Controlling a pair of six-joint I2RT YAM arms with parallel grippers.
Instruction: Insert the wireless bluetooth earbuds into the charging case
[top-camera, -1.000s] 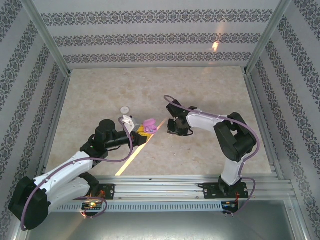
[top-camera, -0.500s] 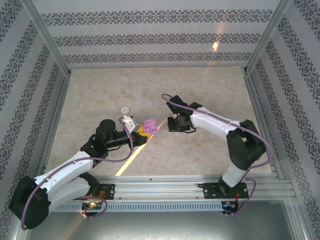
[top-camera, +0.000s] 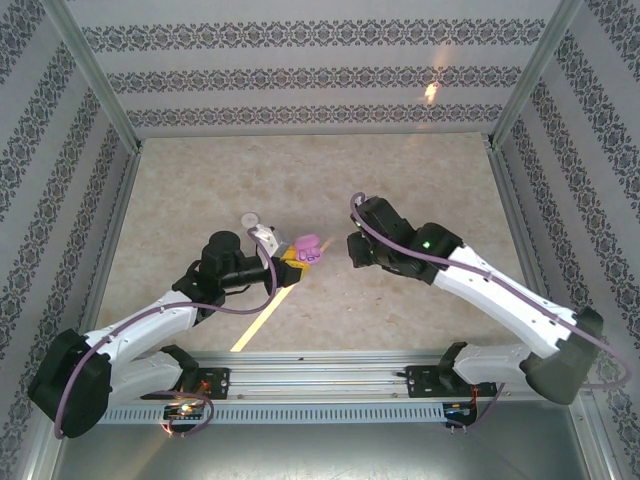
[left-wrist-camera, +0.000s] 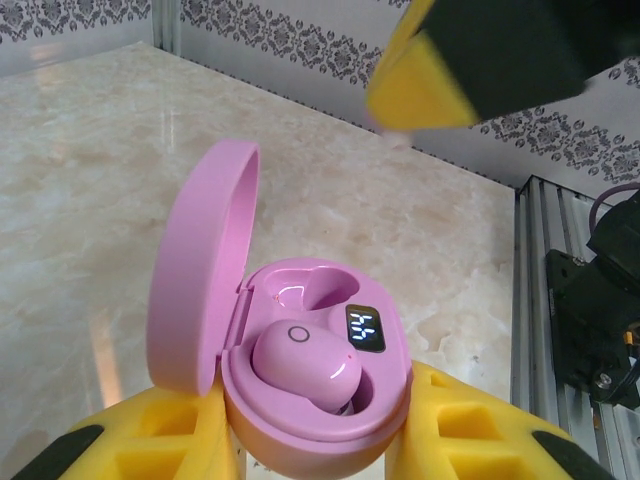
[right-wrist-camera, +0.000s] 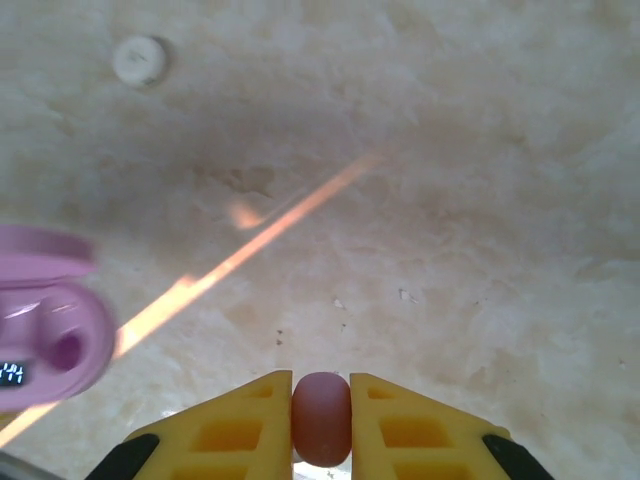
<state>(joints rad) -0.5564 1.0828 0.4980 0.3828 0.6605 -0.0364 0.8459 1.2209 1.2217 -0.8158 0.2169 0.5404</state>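
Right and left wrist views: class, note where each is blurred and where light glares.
Right wrist view: an orange light streak crosses the table; the pink charging case at left is smeared, the purple earbud between the pads sharper. Left wrist view: case and seated earbud sharp, with glossy highlights; the yellow and black shape at top is out of focus.

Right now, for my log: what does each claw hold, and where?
Left claw: open pink case, by its base sides. Right claw: earbud, pinched across its middle.
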